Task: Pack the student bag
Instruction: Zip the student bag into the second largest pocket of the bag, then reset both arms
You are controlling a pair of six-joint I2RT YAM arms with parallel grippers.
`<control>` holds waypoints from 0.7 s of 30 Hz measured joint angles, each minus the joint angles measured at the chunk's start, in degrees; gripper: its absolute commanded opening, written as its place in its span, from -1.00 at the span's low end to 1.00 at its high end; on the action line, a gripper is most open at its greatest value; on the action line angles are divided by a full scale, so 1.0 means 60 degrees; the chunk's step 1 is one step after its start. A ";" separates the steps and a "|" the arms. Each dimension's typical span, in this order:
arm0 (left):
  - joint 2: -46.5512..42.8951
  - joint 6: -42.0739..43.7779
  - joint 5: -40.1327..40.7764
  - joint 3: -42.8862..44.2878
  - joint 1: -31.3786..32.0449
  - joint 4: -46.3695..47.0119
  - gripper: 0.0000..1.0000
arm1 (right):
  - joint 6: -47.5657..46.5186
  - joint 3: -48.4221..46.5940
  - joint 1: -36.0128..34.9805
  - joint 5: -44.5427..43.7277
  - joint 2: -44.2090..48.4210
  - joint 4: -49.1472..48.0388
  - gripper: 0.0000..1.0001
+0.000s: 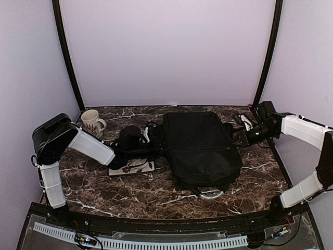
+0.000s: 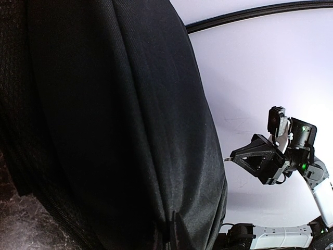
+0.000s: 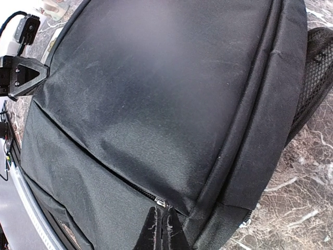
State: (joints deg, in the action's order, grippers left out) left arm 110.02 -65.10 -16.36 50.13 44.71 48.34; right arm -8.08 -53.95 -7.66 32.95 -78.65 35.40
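The student bag [image 1: 200,148] is a large black backpack lying flat mid-table, its grey-white loop handle [image 1: 210,194] at the near end. My left gripper [image 1: 154,141] is at the bag's left edge. In the left wrist view black fabric fills most of the frame, and a fold of it is pinched at my left gripper [image 2: 174,229], whose fingers are barely visible. My right gripper [image 1: 235,136] is at the bag's right edge. In the right wrist view my right gripper [image 3: 162,226] is shut, its tips on the silver zipper pull [image 3: 161,203] of a closed pocket.
A white patterned mug [image 1: 92,123] stands at the back left. A flat floral-patterned card or notebook [image 1: 132,167] lies under the left arm, left of the bag. Purple walls enclose the marble table [image 1: 156,198] on three sides.
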 measured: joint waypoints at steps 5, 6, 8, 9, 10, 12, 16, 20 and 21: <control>0.0000 0.0000 -0.0055 0.0000 -0.0025 0.0000 -1.00 | -0.0004 0.0000 0.0073 -0.0062 0.0000 0.0047 -1.00; 0.0000 0.0000 -0.0058 0.0000 -0.0025 0.0000 -1.00 | -0.0004 0.0000 0.0084 -0.0058 0.0000 0.0051 -1.00; 0.0000 0.0000 -0.0073 0.0000 -0.0029 0.0000 -0.90 | -0.0025 0.0000 0.0102 -0.0036 -0.0007 0.0080 -1.00; 0.0000 0.0007 -0.0084 0.0000 -0.0033 -0.0004 -0.83 | -0.0044 0.0000 0.0109 -0.0015 -0.0018 0.0084 -1.00; 0.0000 0.0029 -0.0095 0.0000 -0.0033 -0.0011 -0.74 | -0.0066 0.0000 0.0117 0.0015 -0.0040 0.0087 -0.96; 0.0000 0.0124 -0.0171 0.0018 -0.0051 -0.0076 -0.60 | -0.0098 0.0000 0.0138 0.0036 -0.0073 0.0106 -0.75; -0.0069 0.0455 -0.0331 0.0084 -0.0189 -0.0510 -0.45 | -0.0208 -0.0120 0.0295 -0.0262 -0.0087 0.0168 -0.60; -0.0433 0.1049 -0.0262 0.0211 -0.0299 -0.1413 -0.36 | -0.0215 -0.0448 0.0412 -0.0634 0.0117 0.0084 -0.53; -0.0627 0.1257 -0.0197 0.0248 -0.0313 -0.1716 -0.35 | -0.0219 -0.0495 0.0415 -0.0747 0.0266 0.0055 -0.52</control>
State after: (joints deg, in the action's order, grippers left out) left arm 106.26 -57.56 -17.54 51.62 42.83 38.04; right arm -9.39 -56.93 -5.17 28.47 -77.06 35.73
